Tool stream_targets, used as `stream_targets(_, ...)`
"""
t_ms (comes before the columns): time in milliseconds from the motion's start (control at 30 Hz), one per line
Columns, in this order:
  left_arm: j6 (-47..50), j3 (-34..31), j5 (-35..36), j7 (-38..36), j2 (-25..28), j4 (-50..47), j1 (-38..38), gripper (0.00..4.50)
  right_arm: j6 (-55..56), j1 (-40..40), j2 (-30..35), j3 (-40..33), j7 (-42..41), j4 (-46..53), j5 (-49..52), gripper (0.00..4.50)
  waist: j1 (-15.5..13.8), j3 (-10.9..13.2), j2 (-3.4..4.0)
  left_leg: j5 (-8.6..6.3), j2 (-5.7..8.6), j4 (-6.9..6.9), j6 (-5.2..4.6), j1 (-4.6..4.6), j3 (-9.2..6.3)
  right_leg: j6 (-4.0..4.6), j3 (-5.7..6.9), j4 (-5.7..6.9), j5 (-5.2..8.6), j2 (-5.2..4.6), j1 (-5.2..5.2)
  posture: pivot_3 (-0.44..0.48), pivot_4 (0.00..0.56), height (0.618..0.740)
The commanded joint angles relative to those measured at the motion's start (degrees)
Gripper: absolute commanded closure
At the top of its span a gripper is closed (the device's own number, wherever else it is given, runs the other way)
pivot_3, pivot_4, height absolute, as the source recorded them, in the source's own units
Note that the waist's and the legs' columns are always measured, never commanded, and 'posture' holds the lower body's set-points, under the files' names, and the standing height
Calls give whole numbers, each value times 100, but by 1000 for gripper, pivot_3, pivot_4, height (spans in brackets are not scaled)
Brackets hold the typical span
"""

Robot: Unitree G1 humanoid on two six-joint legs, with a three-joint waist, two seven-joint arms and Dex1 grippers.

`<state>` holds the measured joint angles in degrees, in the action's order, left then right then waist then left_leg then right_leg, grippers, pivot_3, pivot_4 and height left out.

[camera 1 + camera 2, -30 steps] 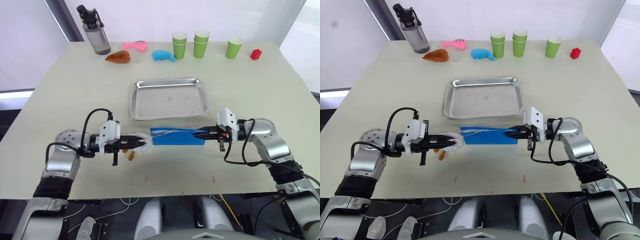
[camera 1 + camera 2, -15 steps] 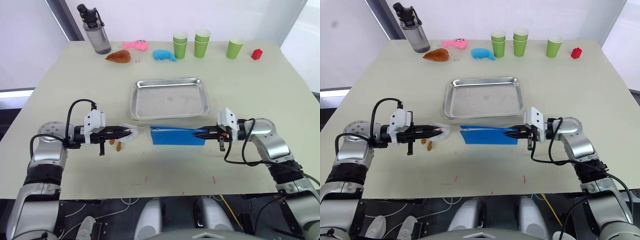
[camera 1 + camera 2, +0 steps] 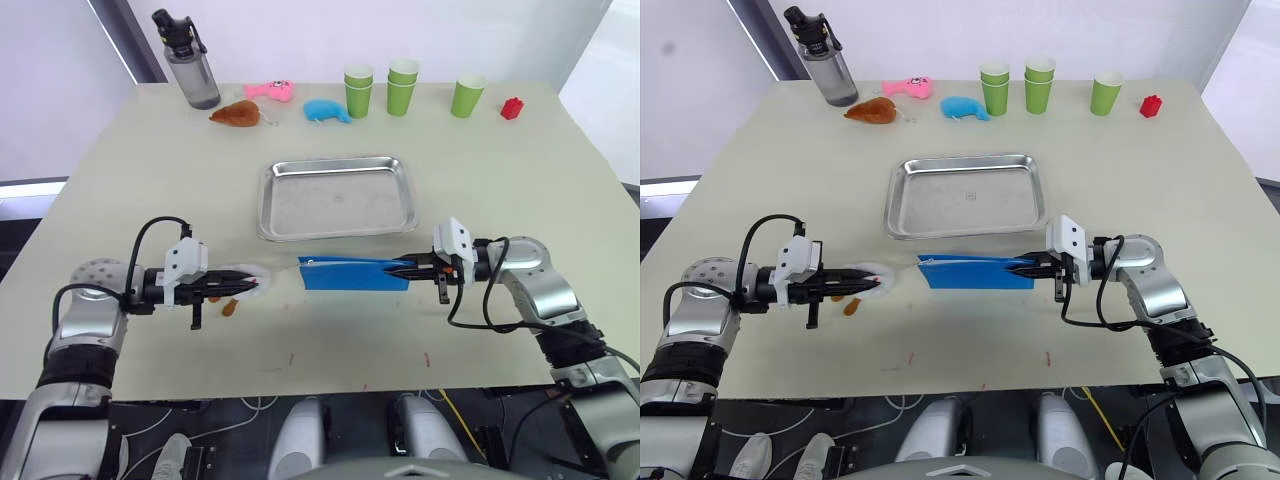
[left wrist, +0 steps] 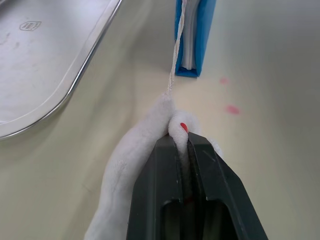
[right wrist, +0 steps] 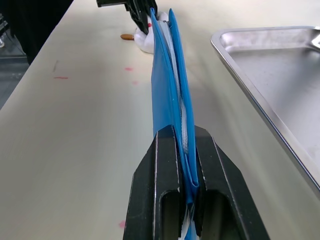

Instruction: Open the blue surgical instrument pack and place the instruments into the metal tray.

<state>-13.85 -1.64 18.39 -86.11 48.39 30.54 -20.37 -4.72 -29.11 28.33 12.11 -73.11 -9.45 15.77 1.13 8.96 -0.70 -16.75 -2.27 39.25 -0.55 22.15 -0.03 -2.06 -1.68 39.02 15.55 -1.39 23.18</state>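
With the right gripper point(image 3: 412, 267) clamped on the pack point(image 3: 352, 273) and the left gripper point(image 3: 243, 283) on the plush point(image 4: 145, 150) at 9 o'clock, their cord point(image 4: 176, 55) could snap.

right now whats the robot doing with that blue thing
The right gripper is shut on one end of the blue surgical instrument pack, beside the empty metal tray. The left gripper is shut on a white plush toy, joined to the pack's far end by a thin cord.
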Motion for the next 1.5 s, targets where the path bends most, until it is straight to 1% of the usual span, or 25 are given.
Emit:
stream_targets(33, -16, 138, -336, -15, 89, 250, 206, 4425, -59, 14, 45, -111, 44, 71, 52, 4500, 0, 0, 0, 0, 0, 0, 0, -1, 0, 0, 0, 1, 0, 0, 0, 0, 150, 734)
stream_targets(467, -268, 148, -381, 198, -108, 598, 143, 4425, -101, 18, 91, -221, 98, 120, 176, 4500, -14, -4, 8, 0, 0, 0, 0, -12, 5, 0, -5, 9, 0, 0, -5, 0, 150, 734)
stream_targets(633, -258, -281, 63, 444, -407, 703, -65, 4425, -94, 5, 146, -280, 106, 121, 211, 4500, -34, -2, 17, 0, 1, 1, 0, -13, 6, 0, -6, 13, 0, -1, -6, 0, 150, 734)
stream_targets(867, -116, -680, 391, 606, -597, 768, -165, 4425, -86, 10, 184, -270, 111, 96, 201, 4500, -48, -1, 16, 0, 1, 4, 0, -5, -1, 0, 2, 10, 0, -2, -6, 0, 150, 734)
stream_targets(1067, -85, -1104, 634, 1024, -752, 642, -247, 4425, -68, 47, 207, -259, 99, 91, 186, 4500, -42, 0, 15, 0, 1, 4, 0, 2, -5, 0, 6, 3, 0, -3, -4, 0, 150, 734)
stream_targets(1300, 276, -1313, 885, 1358, -939, 105, -328, 4425, -48, 23, 185, -225, 93, 52, 174, 4500, -40, 0, 14, 0, 1, 4, 0, 11, -6, -1, 9, -5, -1, -5, -2, 0, 150, 734)
stream_targets(1500, 675, -1389, 1089, 1494, -1020, -385, -215, 4425, -33, 45, 171, -213, 94, 53, 163, 4500, -39, 0, 13, 0, 2, 4, 0, 22, -11, -1, 13, -6, -1, -7, 6, 0, 150, 734)
